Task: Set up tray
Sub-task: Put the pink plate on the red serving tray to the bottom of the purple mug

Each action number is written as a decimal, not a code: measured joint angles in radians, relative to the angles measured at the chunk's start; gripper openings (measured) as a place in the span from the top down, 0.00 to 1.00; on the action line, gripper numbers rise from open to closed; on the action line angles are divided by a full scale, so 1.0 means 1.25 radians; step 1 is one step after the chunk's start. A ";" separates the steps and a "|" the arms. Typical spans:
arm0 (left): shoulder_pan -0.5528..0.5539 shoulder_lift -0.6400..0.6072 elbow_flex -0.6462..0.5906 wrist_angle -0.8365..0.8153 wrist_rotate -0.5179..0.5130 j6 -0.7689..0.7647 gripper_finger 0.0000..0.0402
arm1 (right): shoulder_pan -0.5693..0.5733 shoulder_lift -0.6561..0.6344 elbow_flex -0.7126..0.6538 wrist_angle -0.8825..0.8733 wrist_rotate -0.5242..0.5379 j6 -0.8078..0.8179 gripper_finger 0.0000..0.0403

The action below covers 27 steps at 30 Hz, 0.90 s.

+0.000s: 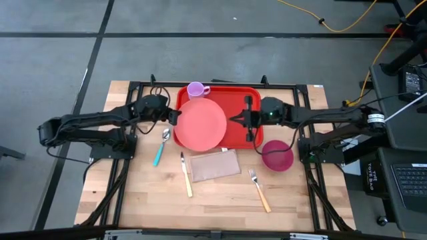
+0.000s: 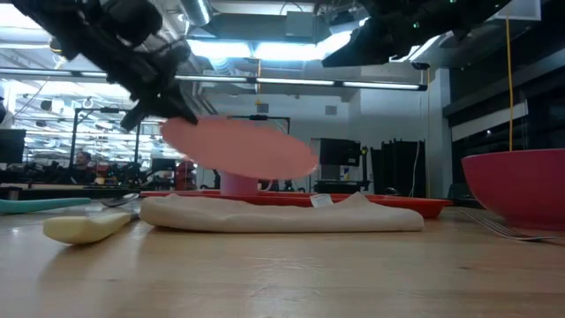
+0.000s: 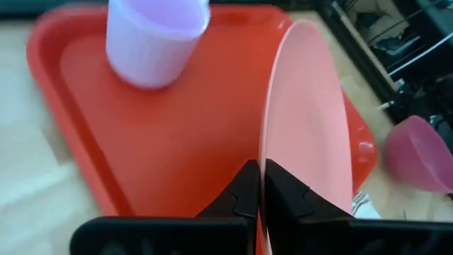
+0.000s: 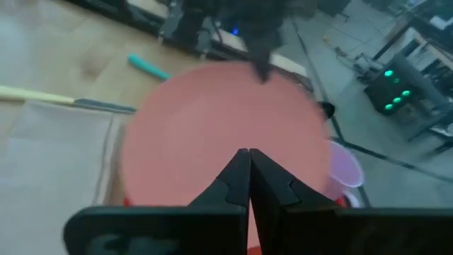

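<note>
Grey concrete floor [image 1: 200, 53] crossed by dark seams, a yellow cable [image 1: 347, 23] trailing, bright ceiling lights [image 2: 238, 49] overhead.

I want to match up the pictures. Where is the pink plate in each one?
High view: the pink plate sits in the middle, over the red tray.
Low view: left of centre, tilted, lifted off the table.
Left wrist view: seen edge-on, right of centre.
Right wrist view: big circle in the middle.
Shared landmark: the purple cup, next to the plate.

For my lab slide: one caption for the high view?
Left gripper holds the pink plate over the tray; right gripper waits shut.
</note>
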 joint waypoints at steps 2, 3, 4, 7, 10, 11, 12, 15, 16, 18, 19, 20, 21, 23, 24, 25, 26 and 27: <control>0.009 0.012 -0.031 0.024 0.015 -0.023 1.00 | -0.007 -0.005 0.000 -0.003 -0.007 0.006 0.98; 0.012 0.018 -0.044 0.043 0.015 -0.030 1.00 | -0.009 -0.005 0.000 -0.003 -0.009 0.016 0.98; 0.015 0.023 -0.057 0.068 0.015 -0.035 1.00 | -0.011 -0.005 0.000 -0.003 -0.010 0.018 0.98; 0.025 0.041 -0.086 0.145 0.038 -0.049 1.00 | -0.016 -0.005 0.000 -0.005 -0.010 0.018 0.98; 0.037 0.065 -0.091 0.150 0.057 -0.074 1.00 | -0.017 -0.005 0.000 -0.004 -0.010 0.019 0.98; 0.042 0.075 -0.091 0.150 0.057 -0.080 1.00 | -0.017 -0.005 0.000 -0.004 -0.010 0.019 0.98; 0.045 0.084 -0.092 0.151 0.056 -0.084 1.00 | -0.017 -0.005 0.000 -0.004 -0.010 0.019 0.98; 0.054 0.112 -0.092 0.179 0.056 -0.084 1.00 | -0.017 -0.005 0.000 -0.004 -0.010 0.019 0.98; 0.058 0.120 -0.092 0.189 0.053 -0.084 1.00 | -0.017 -0.005 0.000 -0.004 -0.010 0.019 0.98; 0.070 0.139 -0.092 0.210 0.053 -0.083 1.00 | -0.017 -0.005 0.000 -0.004 -0.010 0.019 0.98; 0.076 0.148 -0.092 0.217 0.052 -0.083 1.00 | -0.017 -0.005 0.000 -0.004 -0.010 0.019 0.98; 0.081 0.156 -0.092 0.222 0.052 -0.083 1.00 | -0.017 -0.005 0.000 -0.004 -0.010 0.019 0.98; 0.085 0.166 -0.092 0.228 0.053 -0.083 1.00 | -0.017 -0.005 0.000 -0.004 -0.010 0.019 0.98; 0.092 0.184 -0.092 0.229 0.051 -0.083 1.00 | -0.017 -0.005 0.000 -0.005 -0.010 0.019 0.98; 0.096 0.194 -0.092 0.230 0.051 -0.083 1.00 | -0.017 -0.005 0.000 -0.005 -0.010 0.019 0.98; 0.099 0.205 -0.092 0.232 0.051 -0.083 1.00 | -0.017 -0.005 0.000 -0.005 -0.010 0.019 0.98; 0.102 0.214 -0.092 0.235 0.050 -0.083 1.00 | -0.017 -0.005 0.000 -0.005 -0.010 0.019 0.98; 0.104 0.224 -0.092 0.237 0.049 -0.078 1.00 | -0.017 -0.005 0.000 -0.005 -0.010 0.019 0.98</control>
